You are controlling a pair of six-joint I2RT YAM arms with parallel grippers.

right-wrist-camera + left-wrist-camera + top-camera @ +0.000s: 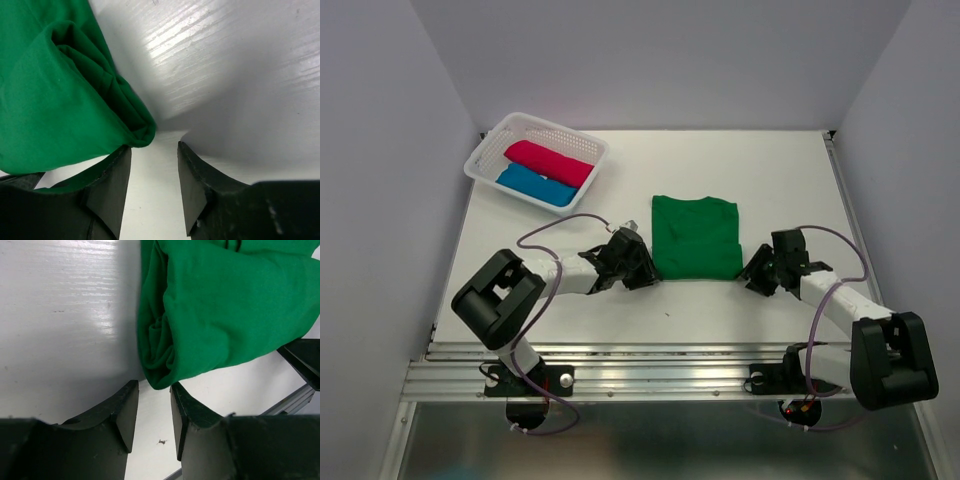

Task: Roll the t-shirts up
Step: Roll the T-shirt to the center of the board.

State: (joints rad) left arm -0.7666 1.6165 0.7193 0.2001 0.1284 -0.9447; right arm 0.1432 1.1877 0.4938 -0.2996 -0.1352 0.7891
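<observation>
Green t-shirt (695, 237) lies folded into a flat rectangle near the middle of the table (770, 170), collar toward the far edge. The left gripper (154, 390) sits low at the shirt's near left corner. Its 2 fingers are spread, and the layered cloth corner reaches just to the mouth of the gap without being pinched. The right gripper (154, 150) is at the near right corner, jaws likewise apart over bare table, with the folded corner against the tip of 1 finger. At the far left corner of the table, a white lattice basket (485, 160) holds 2 rolled shirts side by side: the crimson-pink t-shirt (548, 162) and the blue t-shirt (535, 185).
</observation>
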